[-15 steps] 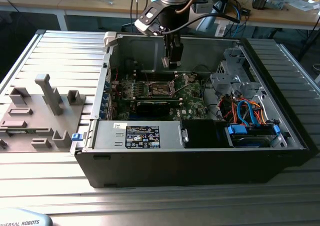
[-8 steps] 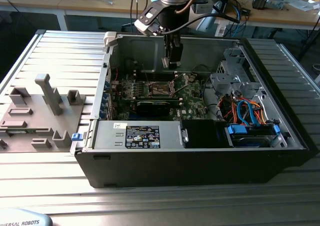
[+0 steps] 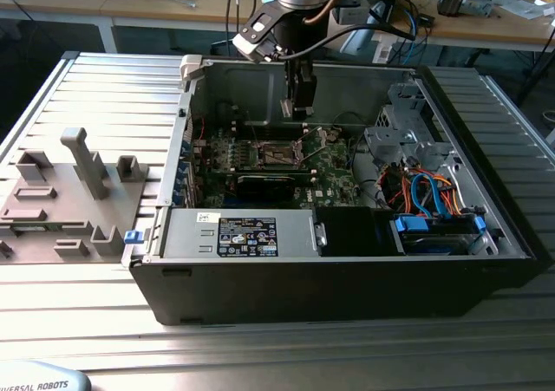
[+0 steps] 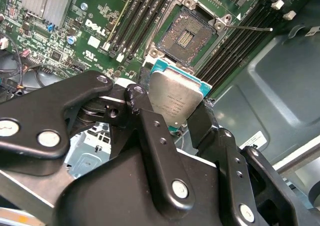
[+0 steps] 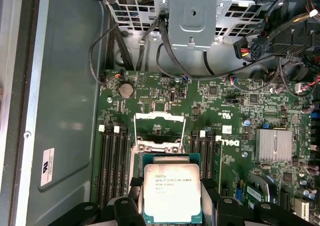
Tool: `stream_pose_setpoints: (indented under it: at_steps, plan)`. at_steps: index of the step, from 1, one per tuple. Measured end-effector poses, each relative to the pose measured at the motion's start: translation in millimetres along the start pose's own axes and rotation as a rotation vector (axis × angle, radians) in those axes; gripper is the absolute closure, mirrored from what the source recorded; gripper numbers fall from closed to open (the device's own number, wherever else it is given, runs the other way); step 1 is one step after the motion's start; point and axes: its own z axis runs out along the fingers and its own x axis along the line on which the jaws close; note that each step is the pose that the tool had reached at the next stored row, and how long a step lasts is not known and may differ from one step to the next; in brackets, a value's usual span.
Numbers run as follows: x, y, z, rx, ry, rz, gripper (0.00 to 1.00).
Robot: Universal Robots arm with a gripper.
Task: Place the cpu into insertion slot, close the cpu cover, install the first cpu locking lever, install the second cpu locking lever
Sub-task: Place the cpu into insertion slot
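PC case (image 3: 347,278) lies on its side, open, on the slatted table (image 3: 260,348). Fixture plate (image 3: 61,192) sits on the table outside the case, at the exterior view's left. Workbench (image 3: 173,9) stands behind it all.

Inside, the motherboard (image 3: 334,170) is on the case floor. Power supply (image 3: 238,233) runs along the near wall, with the drive bay (image 3: 434,231) beside it at the exterior view's right.

Cpu socket (image 4: 187,35) is mid-board, with memory slots (image 5: 112,161) flanking both sides. Heatsink (image 5: 273,145) sits beyond one slot bank.

Cpu (image 5: 171,193) is pinched between the fingers of the gripper (image 3: 299,105), over the board and apart from the socket.
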Motion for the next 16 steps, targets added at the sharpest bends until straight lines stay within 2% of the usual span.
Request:
stream_pose_setpoints:
  at_steps: [16]
  plan:
    - [0.0,-0.1,0.8,-0.0001,-0.0009,0.013,0.46]
